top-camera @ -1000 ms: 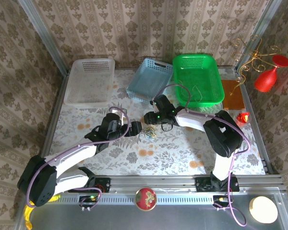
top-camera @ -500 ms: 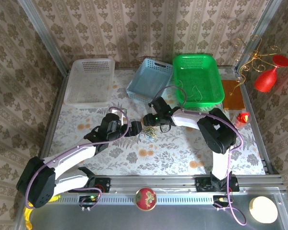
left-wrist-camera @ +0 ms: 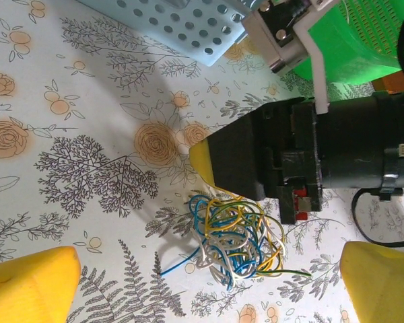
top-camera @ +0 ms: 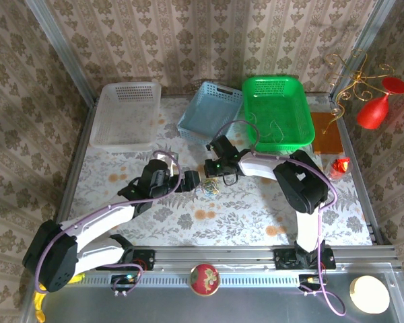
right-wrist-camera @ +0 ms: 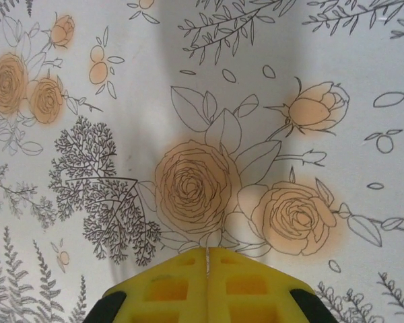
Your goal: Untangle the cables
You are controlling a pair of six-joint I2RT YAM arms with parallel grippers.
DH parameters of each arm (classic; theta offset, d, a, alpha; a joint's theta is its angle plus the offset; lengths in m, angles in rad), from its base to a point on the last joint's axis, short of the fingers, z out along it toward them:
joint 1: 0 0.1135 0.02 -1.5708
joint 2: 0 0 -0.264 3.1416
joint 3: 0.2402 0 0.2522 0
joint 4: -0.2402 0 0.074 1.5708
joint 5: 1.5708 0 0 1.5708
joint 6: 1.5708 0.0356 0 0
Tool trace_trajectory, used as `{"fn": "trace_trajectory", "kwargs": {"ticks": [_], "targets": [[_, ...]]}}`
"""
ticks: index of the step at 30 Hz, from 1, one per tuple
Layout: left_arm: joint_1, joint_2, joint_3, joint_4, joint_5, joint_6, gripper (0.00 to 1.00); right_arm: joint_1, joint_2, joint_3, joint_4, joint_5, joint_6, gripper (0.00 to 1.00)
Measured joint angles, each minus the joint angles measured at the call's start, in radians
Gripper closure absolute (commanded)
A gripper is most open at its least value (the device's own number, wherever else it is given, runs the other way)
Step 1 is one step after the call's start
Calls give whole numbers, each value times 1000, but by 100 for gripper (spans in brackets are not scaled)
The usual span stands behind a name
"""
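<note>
Bright, even light; soft shadows; mostly sharp

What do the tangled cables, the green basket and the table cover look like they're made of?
The cables: thin plastic-insulated wire, glossy, holding springy loops. Green basket: likely moulded plastic, uniformly bright, slightly glossy. Table cover: printed floral sheet, matte; cloth or vinyl, unclear.

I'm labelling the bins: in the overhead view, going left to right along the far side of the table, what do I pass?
white basket → blue basket → green basket → orange board → red glass
</note>
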State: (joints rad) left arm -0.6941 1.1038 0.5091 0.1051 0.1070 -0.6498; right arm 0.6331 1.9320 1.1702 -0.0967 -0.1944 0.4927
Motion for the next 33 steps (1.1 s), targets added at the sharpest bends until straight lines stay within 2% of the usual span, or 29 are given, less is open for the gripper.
{"fn": "trace_trajectory", "kwargs": {"ticks": [13, 22, 33], "targets": [[0, 55, -31, 60, -3, 20, 0, 0, -257, -69, 23, -77, 37, 100], [-6, 177, -31, 157, 2, 64, 0, 0, -320, -130, 48, -100, 95, 100], [-71, 385, 44, 293, 34, 124, 0, 8, -359, -132, 72, -103, 135, 100]]}}
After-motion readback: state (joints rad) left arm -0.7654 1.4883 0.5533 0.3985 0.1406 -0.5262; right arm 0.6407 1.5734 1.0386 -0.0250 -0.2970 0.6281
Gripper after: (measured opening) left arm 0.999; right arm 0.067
